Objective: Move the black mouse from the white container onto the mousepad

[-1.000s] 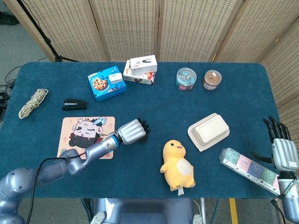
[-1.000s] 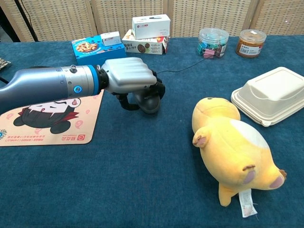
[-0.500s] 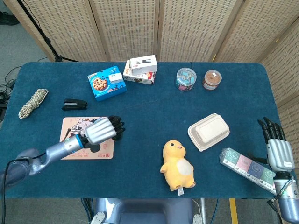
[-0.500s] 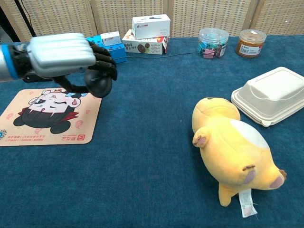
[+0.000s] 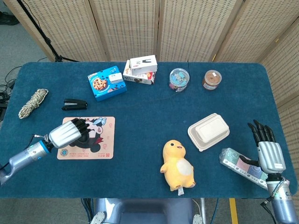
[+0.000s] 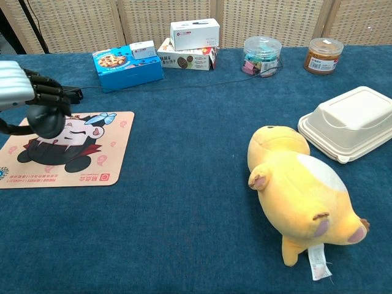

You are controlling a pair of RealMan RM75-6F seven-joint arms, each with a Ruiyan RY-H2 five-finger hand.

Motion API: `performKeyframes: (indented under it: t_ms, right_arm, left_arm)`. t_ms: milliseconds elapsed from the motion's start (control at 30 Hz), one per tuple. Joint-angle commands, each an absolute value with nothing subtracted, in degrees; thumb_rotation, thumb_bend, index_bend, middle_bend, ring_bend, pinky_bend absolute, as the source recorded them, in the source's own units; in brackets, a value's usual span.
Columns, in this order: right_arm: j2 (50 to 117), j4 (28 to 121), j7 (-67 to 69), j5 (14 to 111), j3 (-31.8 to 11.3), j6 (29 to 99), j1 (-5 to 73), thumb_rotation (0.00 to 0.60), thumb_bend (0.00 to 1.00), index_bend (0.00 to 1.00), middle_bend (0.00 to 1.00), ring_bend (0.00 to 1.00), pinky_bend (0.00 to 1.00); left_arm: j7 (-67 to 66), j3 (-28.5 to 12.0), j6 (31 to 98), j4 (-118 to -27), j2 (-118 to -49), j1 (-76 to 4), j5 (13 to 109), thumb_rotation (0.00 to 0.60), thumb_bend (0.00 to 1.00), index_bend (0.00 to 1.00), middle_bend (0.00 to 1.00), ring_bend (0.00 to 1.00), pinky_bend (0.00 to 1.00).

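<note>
Black mouse (image 6: pixel 44 120) gripped in left robot hand (image 5: pixel 70 132), over pad (image 5: pixel 96 144); lower flat, then release; right robot hand (image 5: pixel 267 148) open, idle.

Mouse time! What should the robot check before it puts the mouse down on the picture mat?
1. Left hand grips the black mouse: ok.
2. Mouse is above the mousepad: ok.
3. Mouse already rests on the mat: cannot tell.
4. Mat lies flat: ok.
5. Mouse cable runs free toward the clip jar: not ok, it reaches the jar.
6. Right hand is far away, fingers apart: ok.
</note>
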State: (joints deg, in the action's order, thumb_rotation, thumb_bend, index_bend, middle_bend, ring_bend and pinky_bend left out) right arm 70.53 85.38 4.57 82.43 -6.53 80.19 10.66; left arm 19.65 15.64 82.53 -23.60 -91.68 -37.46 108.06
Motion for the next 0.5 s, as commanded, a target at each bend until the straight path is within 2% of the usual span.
performKeyframes:
  t_ms: [33, 233, 500]
  right_arm:
    - [70.75, 85.33, 4.22, 82.45, -6.45, 80.01, 10.75, 0.600, 0.00, 0.00, 0.00, 0.00, 0.00]
    - [71.19, 85.31, 3.47, 82.31, -6.31, 79.73, 10.79, 0.600, 0.00, 0.00, 0.00, 0.00, 0.00]
    - [71.55, 85.59, 2.50, 82.67, -6.04, 79.72, 10.82, 0.600, 0.00, 0.00, 0.00, 0.00, 0.00]
  left_arm:
    - [23.09, 17.50, 85.48, -17.57, -93.83, -33.74, 108.90, 0.600, 0.37, 0.47, 0.40, 0.36, 0.43]
    - [26.55, 18.93, 89.32, -12.35, -94.23, -29.68, 109.65, 0.600, 0.37, 0.47, 0.40, 0.36, 0.43]
    - [26.13, 20.44, 90.45, -8.78, -95.17, -27.05, 110.70, 0.600, 0.37, 0.47, 0.40, 0.36, 0.43]
